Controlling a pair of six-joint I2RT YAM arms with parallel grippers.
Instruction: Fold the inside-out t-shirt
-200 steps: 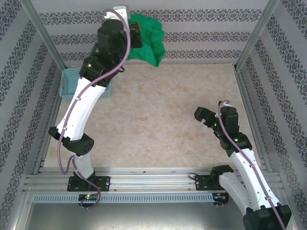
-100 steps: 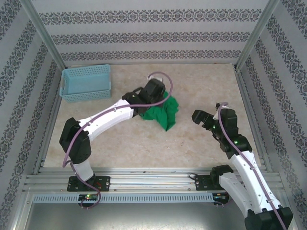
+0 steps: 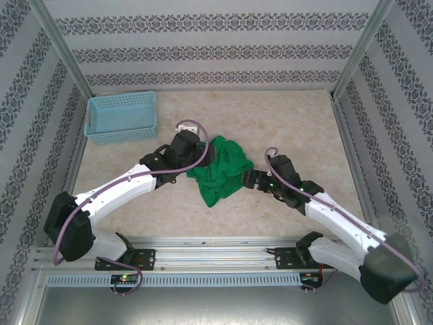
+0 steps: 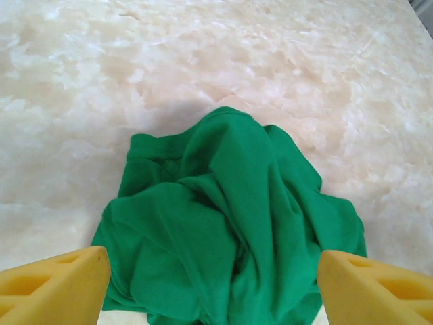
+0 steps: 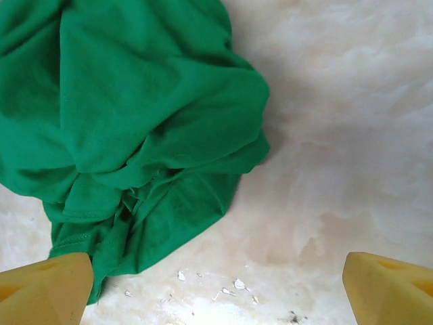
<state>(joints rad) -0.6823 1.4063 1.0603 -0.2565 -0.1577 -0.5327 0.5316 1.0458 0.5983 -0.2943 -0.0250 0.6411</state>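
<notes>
Top external shows the shirt (image 3: 220, 169) crumpled on the table (image 3: 284, 122) between both arms. Left gripper (image 3: 205, 157) and right gripper (image 3: 247, 179) gape beside it, holding nothing. Spreading likely comes first: each should pinch an edge.

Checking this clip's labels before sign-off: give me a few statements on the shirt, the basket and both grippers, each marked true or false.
1. The t-shirt lies crumpled in a heap on the table. True.
2. The t-shirt sits inside the light blue basket. False: the basket stands apart near the far left corner, and the shirt is on the table between the two arms.
3. The left gripper is shut on the shirt. False: its jaws stand wide apart, with the heap lying ahead of them, not pinched.
4. The right gripper is open, with the shirt's edge by one finger. True.
</notes>
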